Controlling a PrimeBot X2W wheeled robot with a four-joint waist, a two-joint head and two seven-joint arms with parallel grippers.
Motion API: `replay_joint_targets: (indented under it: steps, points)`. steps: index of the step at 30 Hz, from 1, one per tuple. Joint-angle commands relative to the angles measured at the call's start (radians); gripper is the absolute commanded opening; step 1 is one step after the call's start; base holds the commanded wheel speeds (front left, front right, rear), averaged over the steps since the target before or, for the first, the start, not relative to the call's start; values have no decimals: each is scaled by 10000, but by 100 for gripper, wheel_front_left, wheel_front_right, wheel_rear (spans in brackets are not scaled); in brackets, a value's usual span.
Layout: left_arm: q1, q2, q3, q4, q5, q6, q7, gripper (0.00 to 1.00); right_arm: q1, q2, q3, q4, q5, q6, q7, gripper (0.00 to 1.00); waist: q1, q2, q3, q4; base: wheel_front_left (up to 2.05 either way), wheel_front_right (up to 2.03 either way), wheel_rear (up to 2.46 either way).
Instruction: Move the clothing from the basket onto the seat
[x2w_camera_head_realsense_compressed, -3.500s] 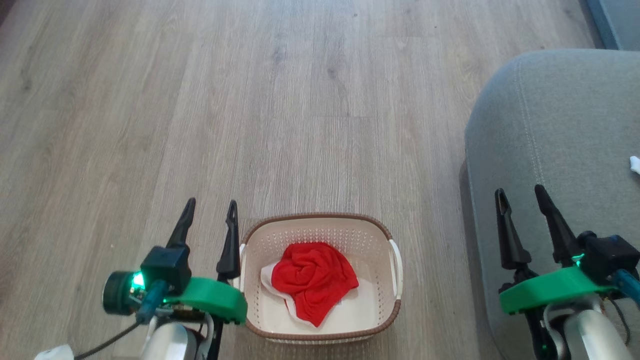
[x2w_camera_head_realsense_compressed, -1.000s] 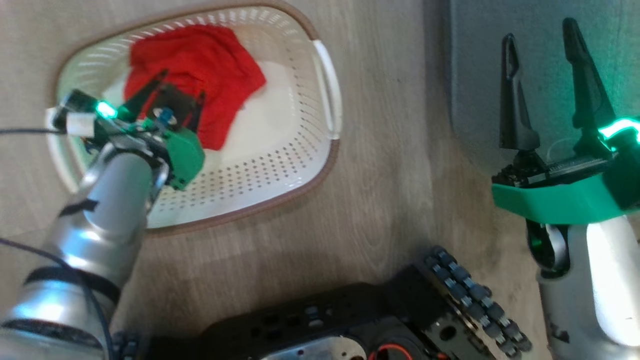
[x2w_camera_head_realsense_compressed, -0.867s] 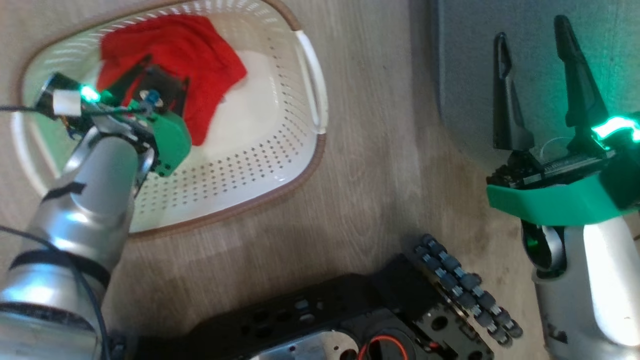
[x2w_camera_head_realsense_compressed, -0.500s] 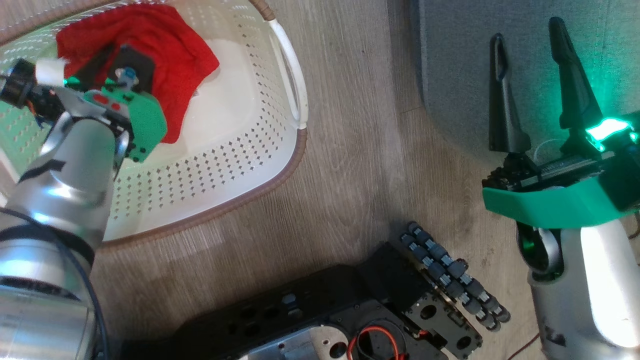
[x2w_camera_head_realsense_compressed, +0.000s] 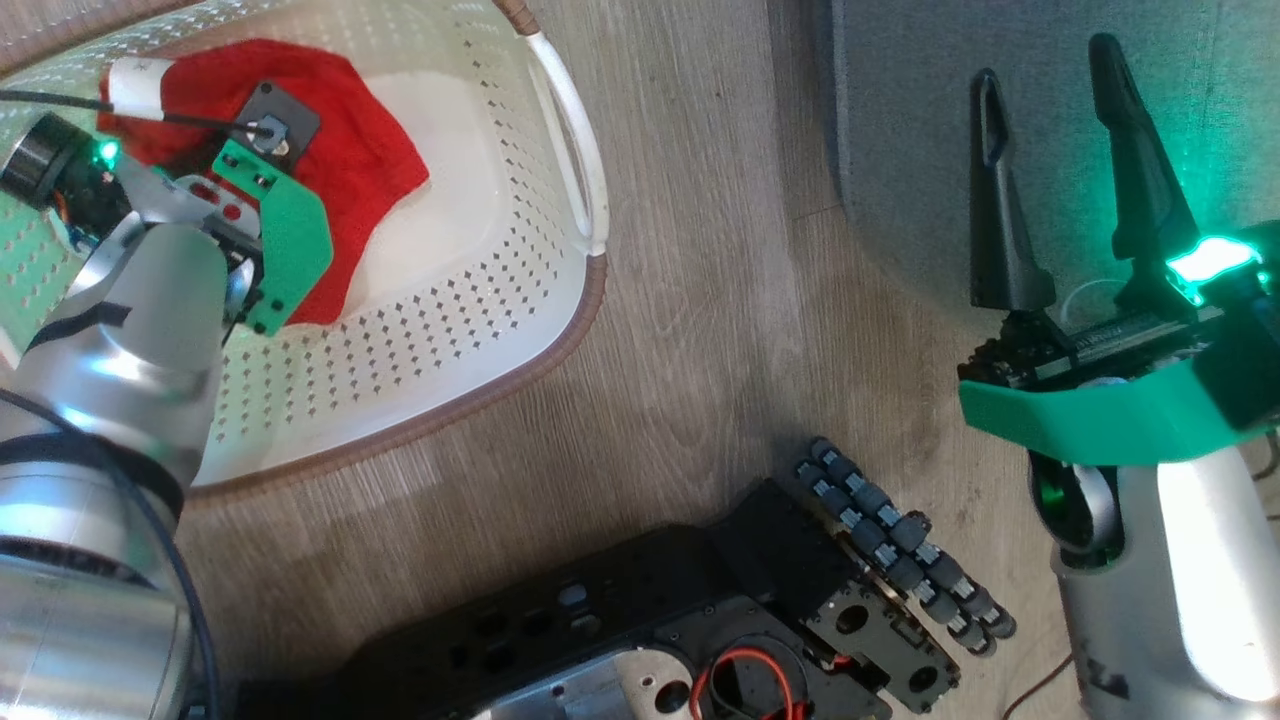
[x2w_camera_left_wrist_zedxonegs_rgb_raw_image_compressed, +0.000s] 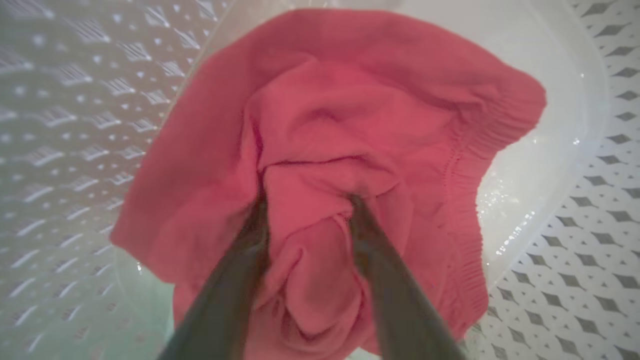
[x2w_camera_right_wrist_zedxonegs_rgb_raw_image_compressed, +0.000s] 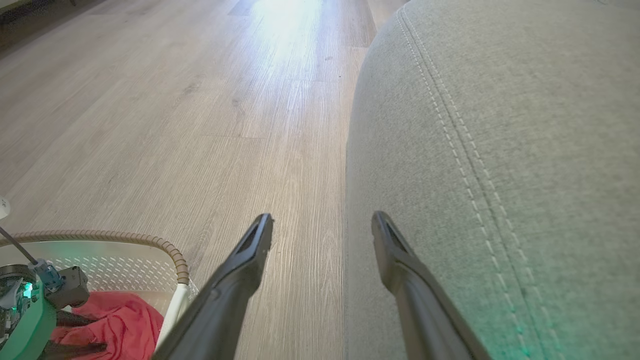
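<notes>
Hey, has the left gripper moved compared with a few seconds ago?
Yes. The left gripper stood outside the basket, beside its left wall; now it is down inside the basket, its fingers pressed into the clothing.

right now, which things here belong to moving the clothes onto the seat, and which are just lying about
Job: bright red fabric clothing; cream perforated plastic basket holding it; large grey upholstered seat; left gripper, tips sunk in the clothing.
Just there: pale wood plank floor; robot's own black wheeled base; right gripper, open and empty.
</notes>
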Motion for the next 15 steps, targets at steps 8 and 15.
replay_joint_targets:
  steps: [8,15]
  points:
    - [532,356,14,-34,-199,-54,-176,0,322,66,172,-211,85,-2,-63,100,0,0,-193,-43,0,0,0]
    - [776,437,64,-32,-443,-63,-491,0,-220,66,392,-30,207,-2,-63,100,0,0,-595,-135,0,0,0]
